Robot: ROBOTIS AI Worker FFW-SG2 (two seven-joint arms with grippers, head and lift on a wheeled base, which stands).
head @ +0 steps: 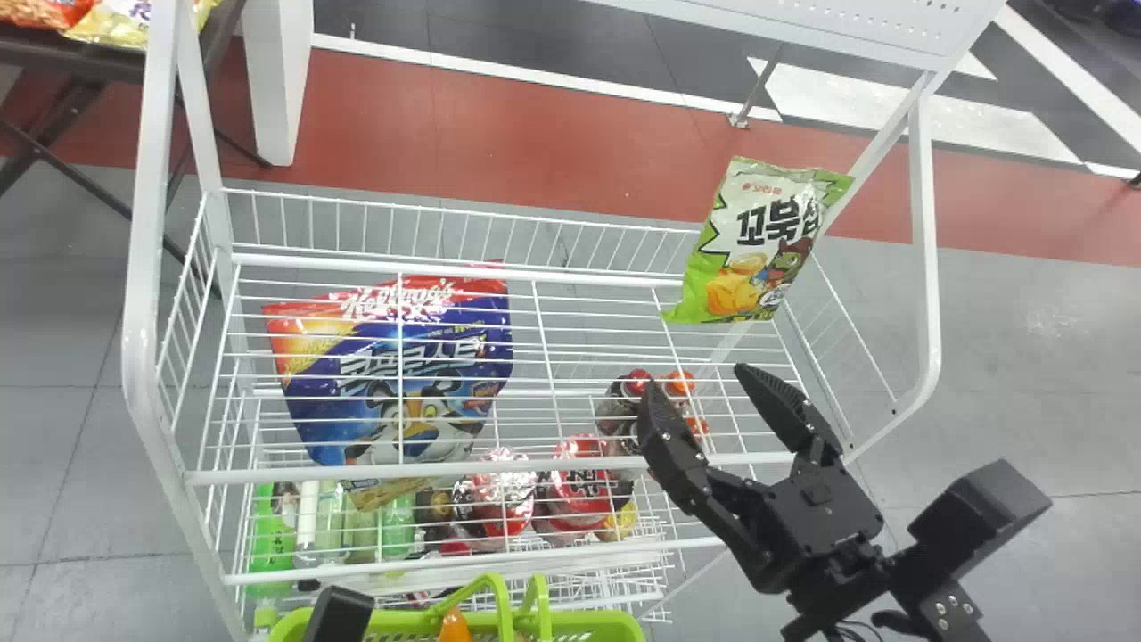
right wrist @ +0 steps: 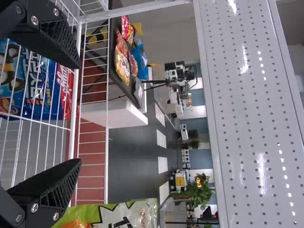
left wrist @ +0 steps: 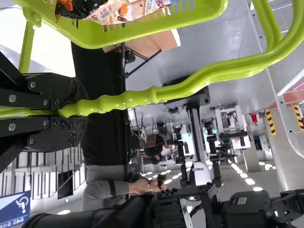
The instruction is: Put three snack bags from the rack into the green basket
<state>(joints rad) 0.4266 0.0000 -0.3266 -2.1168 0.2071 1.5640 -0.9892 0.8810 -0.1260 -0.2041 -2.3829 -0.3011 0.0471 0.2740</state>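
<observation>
The green-and-white snack bag (head: 758, 241) leans upright at the rack's right side; its edge shows in the right wrist view (right wrist: 128, 216). My right gripper (head: 700, 383) is open with nothing held, nearer the robot than that bag; in its wrist view the fingers of the right gripper (right wrist: 78, 114) stand wide apart. A blue-and-red bag (head: 401, 374) is seen through shelf wires at the left. My left gripper (head: 339, 615), low in the head view, holds the green basket (head: 401, 621). In the left wrist view the left gripper (left wrist: 78, 110) is shut on the handle (left wrist: 142, 96); packets (left wrist: 126, 10) lie in the basket (left wrist: 137, 35).
The white wire rack (head: 446, 465) has side posts and a perforated top panel (right wrist: 251, 95). Bottles (head: 272, 535) and red-topped packs (head: 579, 481) stand on lower levels. At the back left, a dark table (right wrist: 114, 61) bears more bags.
</observation>
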